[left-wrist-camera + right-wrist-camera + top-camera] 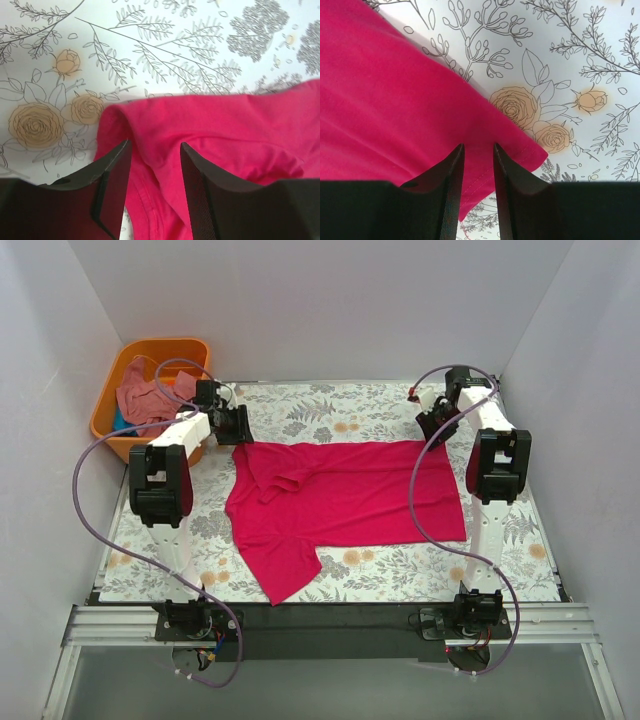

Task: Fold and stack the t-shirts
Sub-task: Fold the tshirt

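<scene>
A crimson-pink t-shirt (340,502) lies spread on the floral table cloth (330,408), one sleeve pointing to the near edge. My left gripper (232,426) hovers at its far left corner. In the left wrist view that gripper (154,145) is open, its fingers (112,185) apart over the rumpled cloth (240,130). My right gripper (437,420) is at the far right corner. Seen from the right wrist, it (477,146) stands open with a narrow gap above the hemmed corner (395,100). A salmon-pink t-shirt (145,400) and a teal-blue scrap (120,422) sit in the tub.
An orange plastic tub (190,346) stands at the far left corner, on the table cloth. White walls close in the left, back and right sides. Purple cables loop from both arms over the table; the right one crosses the crimson shirt.
</scene>
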You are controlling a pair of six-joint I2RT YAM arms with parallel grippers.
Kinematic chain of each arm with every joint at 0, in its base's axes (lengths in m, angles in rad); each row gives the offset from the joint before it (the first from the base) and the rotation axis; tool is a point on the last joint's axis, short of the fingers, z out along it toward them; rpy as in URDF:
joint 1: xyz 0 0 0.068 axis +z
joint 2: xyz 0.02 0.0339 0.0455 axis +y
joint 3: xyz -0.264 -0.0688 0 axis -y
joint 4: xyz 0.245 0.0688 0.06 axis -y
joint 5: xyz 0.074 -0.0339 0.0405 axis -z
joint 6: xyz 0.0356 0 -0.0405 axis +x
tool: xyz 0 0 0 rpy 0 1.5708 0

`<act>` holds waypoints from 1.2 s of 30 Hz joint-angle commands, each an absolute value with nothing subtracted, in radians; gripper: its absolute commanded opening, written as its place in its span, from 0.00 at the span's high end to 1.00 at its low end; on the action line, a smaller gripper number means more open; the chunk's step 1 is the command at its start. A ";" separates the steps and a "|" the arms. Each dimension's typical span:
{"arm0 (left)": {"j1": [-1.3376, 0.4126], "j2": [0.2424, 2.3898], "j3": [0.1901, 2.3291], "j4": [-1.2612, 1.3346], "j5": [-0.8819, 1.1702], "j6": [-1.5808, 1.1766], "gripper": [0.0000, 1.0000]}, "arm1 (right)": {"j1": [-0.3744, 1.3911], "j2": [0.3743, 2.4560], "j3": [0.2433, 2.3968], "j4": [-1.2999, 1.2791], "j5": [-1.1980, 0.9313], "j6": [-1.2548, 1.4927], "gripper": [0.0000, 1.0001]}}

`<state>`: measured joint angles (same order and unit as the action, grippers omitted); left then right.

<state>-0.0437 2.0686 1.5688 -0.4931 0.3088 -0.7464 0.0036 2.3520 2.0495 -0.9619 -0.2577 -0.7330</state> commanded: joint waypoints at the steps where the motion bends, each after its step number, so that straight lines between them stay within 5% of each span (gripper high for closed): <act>1: -0.052 2.092 1.624 -0.459 0.262 -0.778 0.57 | -0.002 2.342 2.082 -0.914 -0.250 -0.689 0.65; 24: -0.110 2.258 1.759 -0.443 0.054 -0.752 0.56 | -0.048 2.402 1.989 -0.769 -0.044 -0.654 0.62; 27: -0.114 2.293 1.824 -0.445 0.040 -0.749 0.56 | -0.041 2.408 2.029 -0.769 -0.069 -0.647 0.59; 36: -0.124 2.149 1.950 -0.465 0.274 -0.661 0.49 | -0.040 2.177 1.965 -0.782 -0.181 -0.676 0.27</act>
<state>-0.1184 2.3043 1.8858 -0.4625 0.1688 -0.7086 -0.0364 2.3276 1.9850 -0.7757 -0.1158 -0.6617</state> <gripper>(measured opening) 0.503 0.712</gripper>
